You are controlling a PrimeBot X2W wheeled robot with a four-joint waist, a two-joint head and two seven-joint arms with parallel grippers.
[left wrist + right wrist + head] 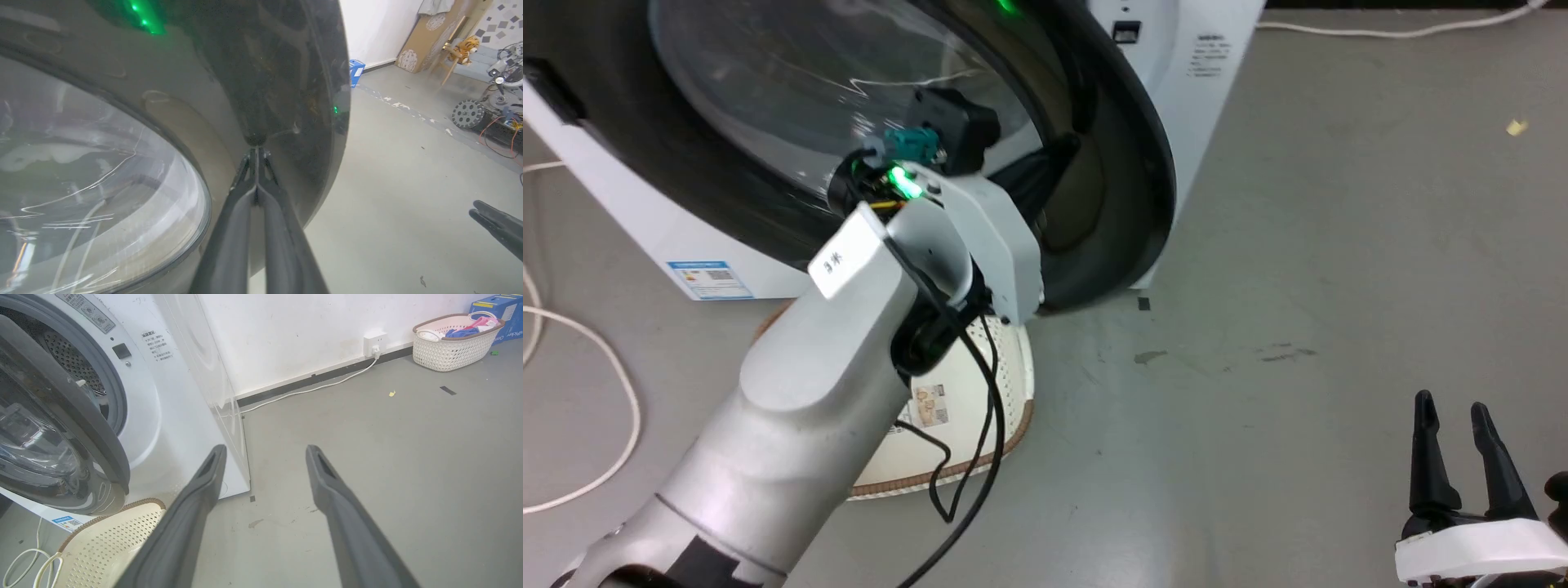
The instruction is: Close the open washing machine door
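The washing machine door (pixel 1152 180) stands partly open, its wide black rim and bulging glass centre (pixel 81 183) close in front of me. My left gripper (pixel 256 149) is shut, with nothing held, and its tips press against the outer face of the black rim (pixel 286 102) beside the glass. In the head view the left gripper (pixel 1068 149) reaches up to the rim's right part. From the right wrist view the door (pixel 69 412) hangs ajar before the steel drum opening (pixel 81 371). My right gripper (pixel 1454 412) is open, low over the floor and well away from the door; its fingers (pixel 208 469) hold nothing.
A cream perforated basket (pixel 1005 392) lies on the floor under the door. White cables (pixel 605 359) trail at the left. A laundry basket (pixel 453 343) with clothes and a wall socket (pixel 375 344) are farther off. Grey floor (pixel 1298 286) stretches to the right.
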